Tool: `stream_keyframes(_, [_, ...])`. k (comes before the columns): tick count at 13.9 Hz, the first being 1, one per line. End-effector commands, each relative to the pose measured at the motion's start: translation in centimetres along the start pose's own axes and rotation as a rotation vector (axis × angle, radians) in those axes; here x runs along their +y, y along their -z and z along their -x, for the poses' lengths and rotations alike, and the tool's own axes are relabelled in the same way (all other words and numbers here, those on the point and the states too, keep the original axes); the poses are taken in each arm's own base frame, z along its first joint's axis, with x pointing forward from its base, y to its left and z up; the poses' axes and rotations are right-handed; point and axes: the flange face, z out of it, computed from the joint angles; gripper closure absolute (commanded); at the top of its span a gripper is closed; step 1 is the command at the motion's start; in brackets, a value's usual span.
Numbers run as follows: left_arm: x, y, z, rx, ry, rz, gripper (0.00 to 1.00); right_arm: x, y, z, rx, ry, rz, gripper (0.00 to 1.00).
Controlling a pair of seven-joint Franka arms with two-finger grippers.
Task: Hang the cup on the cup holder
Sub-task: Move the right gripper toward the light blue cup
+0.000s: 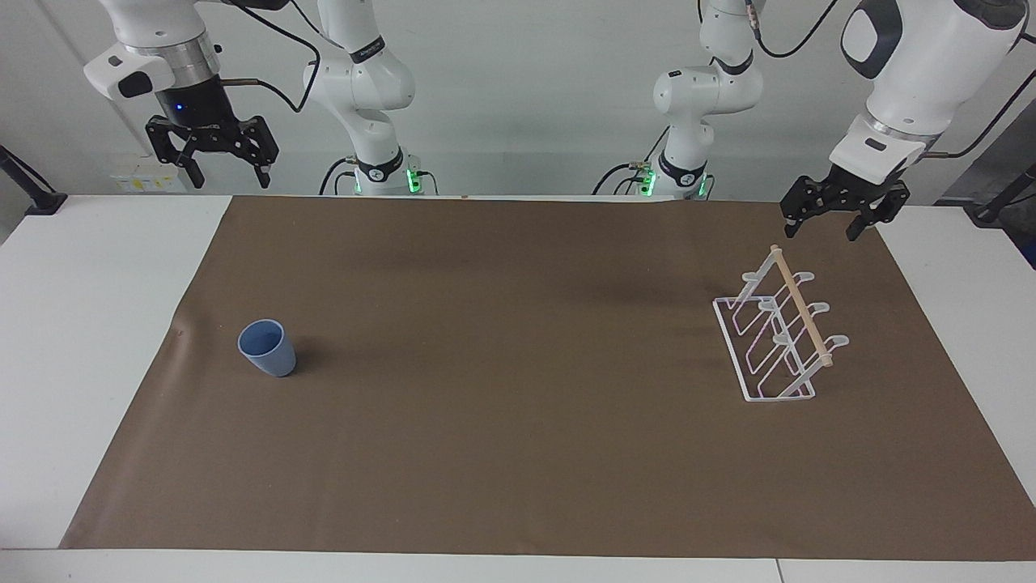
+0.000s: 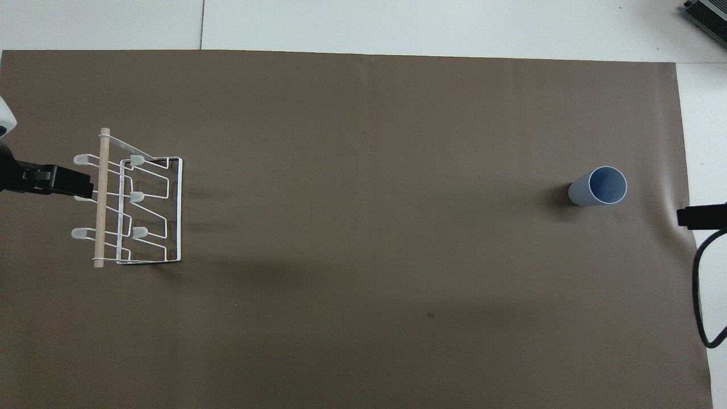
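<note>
The light-blue cup [image 1: 266, 347] stands upright, mouth up, on the brown mat toward the right arm's end of the table; it also shows in the overhead view [image 2: 599, 186]. The white wire cup holder [image 1: 779, 332] with its wooden dowel stands toward the left arm's end [image 2: 133, 207]. No cup hangs on it. My right gripper [image 1: 230, 180] is open and empty, raised over the table at the right arm's end. My left gripper [image 1: 821, 231] is open and empty, raised beside the cup holder without touching it. In the overhead view it shows at the frame's edge [image 2: 62, 182], as does the right gripper [image 2: 701, 216].
The brown mat [image 1: 518, 453] covers most of the white table [image 1: 73, 324]. A black cable [image 2: 700, 295] hangs by the right arm. A grey device [image 2: 707, 17] lies at the table's corner farthest from the robots, at the right arm's end.
</note>
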Motion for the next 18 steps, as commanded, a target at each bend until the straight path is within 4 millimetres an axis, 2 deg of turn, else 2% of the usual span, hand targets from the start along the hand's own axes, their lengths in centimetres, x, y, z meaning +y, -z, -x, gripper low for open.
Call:
stream_keyframes(1, [0.2, 0.0, 0.7, 0.017, 0.003, 0.003, 0.0, -0.2, -0.2, 0.7, 0.014, 0.015, -0.024, 0.0])
stream_keyframes(6, [0.2, 0.0, 0.7, 0.017, 0.0, 0.002, 0.0, -1.1, 0.4, 0.3, 0.027, 0.037, -0.018, 0.0])
stream_keyframes(8, [0.1, 0.0, 0.7, 0.018, 0.001, 0.002, 0.0, -4.0, 0.6, 0.3, 0.019, 0.1, -0.022, 0.0])
stream_keyframes(11, [0.1, 0.0, 0.7, 0.017, 0.001, 0.002, 0.0, -5.4, 0.0, 0.3, 0.014, 0.118, -0.027, 0.0])
stream_keyframes(12, [0.2, 0.0, 0.7, 0.017, 0.0, 0.002, 0.0, -5.2, -0.6, 0.2, 0.013, 0.106, -0.027, 0.0])
stream_keyframes(16, [0.2, 0.0, 0.7, 0.018, 0.0, 0.002, 0.0, -5.0, -5.4, -0.9, 0.069, 0.106, -0.027, 0.0])
stream_keyframes(18, [0.2, 0.0, 0.7, 0.019, 0.0, 0.003, 0.0, -4.9, -8.4, -2.3, 0.057, 0.108, -0.029, 0.0])
